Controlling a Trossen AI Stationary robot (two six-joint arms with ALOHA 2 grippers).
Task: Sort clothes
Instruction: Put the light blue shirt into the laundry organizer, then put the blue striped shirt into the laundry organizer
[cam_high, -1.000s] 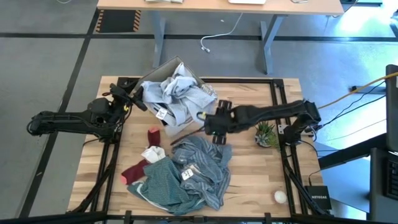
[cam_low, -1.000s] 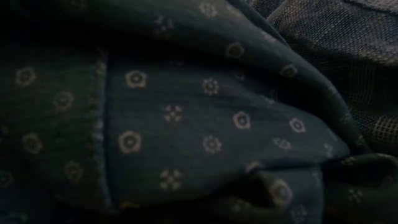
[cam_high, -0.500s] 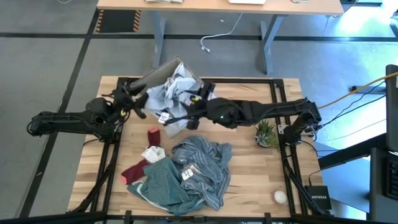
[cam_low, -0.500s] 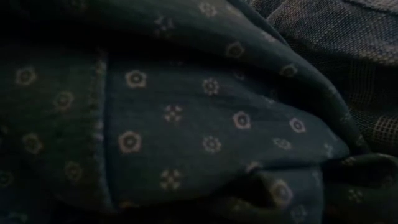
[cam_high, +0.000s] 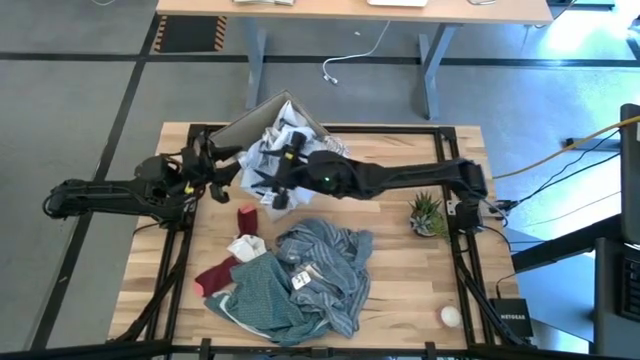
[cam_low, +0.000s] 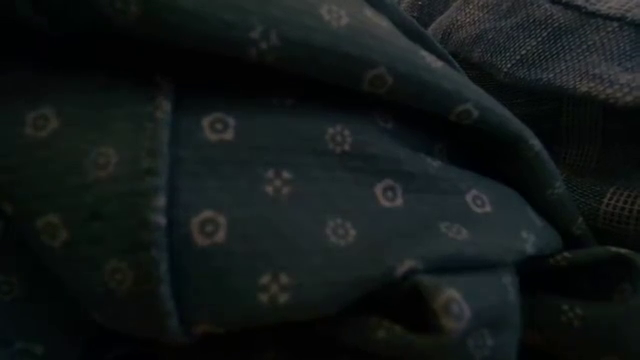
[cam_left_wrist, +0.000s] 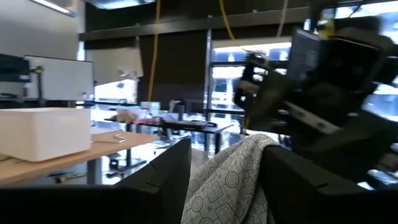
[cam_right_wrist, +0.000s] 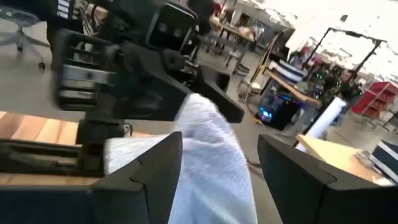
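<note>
A heap of white patterned and light garments lies in and in front of the beige box at the far side. My left gripper is at the heap's left side and my right gripper at its near side. They face each other, each with cloth between its fingers. A light blue garment and a teal-green one lie heaped near the front. Dark red socks and a small white piece lie beside them. My left gripper has a fold of the white diamond-patterned cloth between its two fingers, filling the gap. The fingers come level from the table's left. The cloth rises in a hump past the fingertips; the layers cannot be told. My right gripper has pale, finely striped cloth between its two fingers, filling the gap. The fingers come about level from the table's right. The cloth humps up ahead of the fingertips toward the left gripper; edge or fold, I cannot tell.
A small potted plant stands under the right arm at the table's right. A white ball lies at the front right corner. A dark cloth with small flower marks fills most of the low view.
My right gripper has gone from the far edge of the blue heap toward the table's left and far edge, to the light heap at the box. The box's flap now stands out as a long slanted edge, and the light heap has shifted.
</note>
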